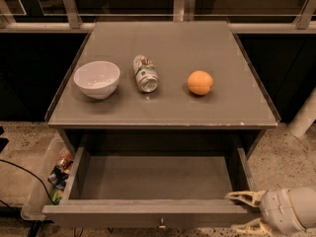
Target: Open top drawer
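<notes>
While top drawer (153, 177) sits out, pincer (245, 212) splayed apart at right front corner; side bin (35, 200) holds wrappers, probably.

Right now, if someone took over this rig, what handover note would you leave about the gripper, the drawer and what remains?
Gripper: low at the right, fingers spread, at the right end of the top drawer front. I cannot tell whether it touches the drawer.
Top drawer: pulled well out from under the table; nothing is on its knob.
On the table: white bowl, can on its side, orange.
Done: the drawer is open.
Left: probably only backing the gripper away.
</notes>
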Action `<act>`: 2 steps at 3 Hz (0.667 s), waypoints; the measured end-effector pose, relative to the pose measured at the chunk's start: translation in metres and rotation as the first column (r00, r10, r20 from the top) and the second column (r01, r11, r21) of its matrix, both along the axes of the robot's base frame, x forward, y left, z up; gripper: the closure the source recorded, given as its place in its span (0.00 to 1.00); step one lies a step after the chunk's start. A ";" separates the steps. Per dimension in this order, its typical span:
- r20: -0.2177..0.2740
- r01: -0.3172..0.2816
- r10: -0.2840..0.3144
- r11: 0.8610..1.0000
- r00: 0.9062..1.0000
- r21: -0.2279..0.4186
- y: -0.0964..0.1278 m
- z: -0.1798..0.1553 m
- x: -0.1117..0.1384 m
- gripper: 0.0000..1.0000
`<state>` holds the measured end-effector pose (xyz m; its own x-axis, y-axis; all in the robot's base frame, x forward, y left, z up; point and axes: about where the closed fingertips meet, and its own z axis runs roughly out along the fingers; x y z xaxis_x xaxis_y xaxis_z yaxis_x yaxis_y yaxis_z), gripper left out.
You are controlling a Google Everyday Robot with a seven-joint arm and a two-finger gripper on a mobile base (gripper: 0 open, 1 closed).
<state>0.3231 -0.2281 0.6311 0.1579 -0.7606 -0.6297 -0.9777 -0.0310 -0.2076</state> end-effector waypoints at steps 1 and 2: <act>-0.003 -0.004 0.004 1.000 1.000 0.002 0.000 0.002 -0.003 0.73; -0.003 -0.005 0.005 1.000 1.000 0.001 0.001 0.004 -0.004 0.96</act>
